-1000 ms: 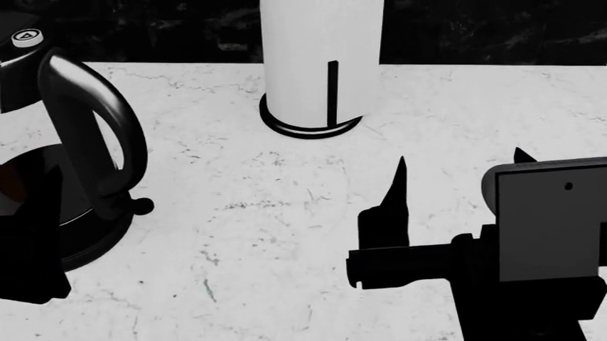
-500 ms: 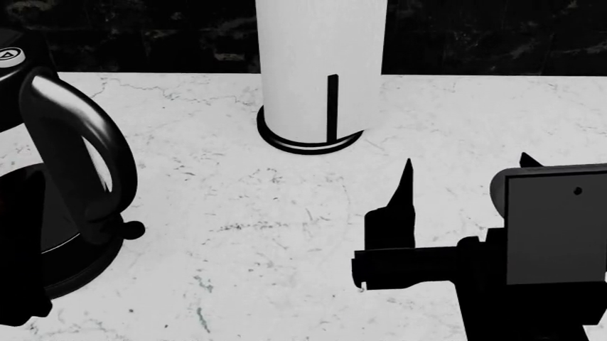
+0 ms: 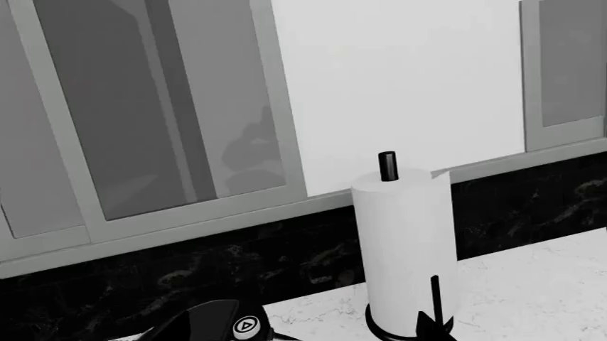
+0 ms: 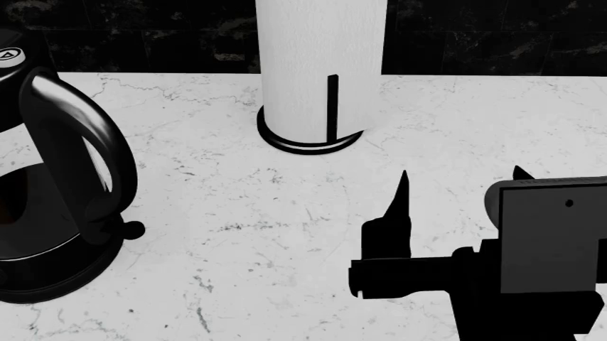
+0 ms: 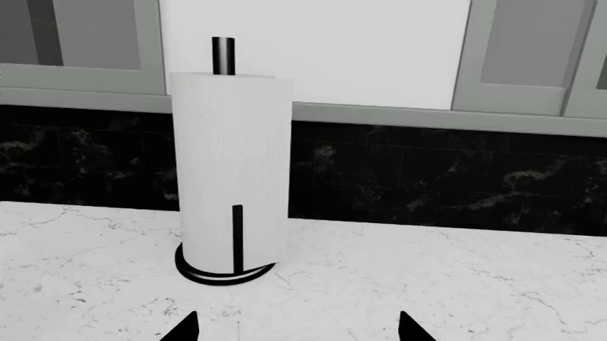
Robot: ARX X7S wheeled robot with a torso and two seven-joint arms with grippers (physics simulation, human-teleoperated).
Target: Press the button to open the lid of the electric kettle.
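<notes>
The electric kettle (image 4: 57, 213) stands at the left edge of the head view, with its looped black handle and black base on the marble counter. The button (image 4: 8, 55) sits at its top, on the glossy black lid (image 3: 204, 321). In the left wrist view the button (image 3: 244, 326) shows at the bottom edge. My left gripper (image 3: 303, 335) is above it, on the near side. Both dark fingertips show, spread apart, with nothing held. My right gripper (image 4: 462, 177) is open and empty over the counter at the right, far from the kettle.
A white paper-towel roll on a black ring stand (image 4: 320, 78) stands at the back middle of the counter, also seen in the right wrist view (image 5: 230, 177). A small ball-tipped switch lever (image 4: 133, 229) juts from the kettle's base. A dark backsplash (image 5: 427, 177) lines the wall.
The dark shape of my left arm at the lower left has gone from the head view, uncovering the kettle's base. My right gripper has dropped slightly. The view itself shifted a little earlier.
</notes>
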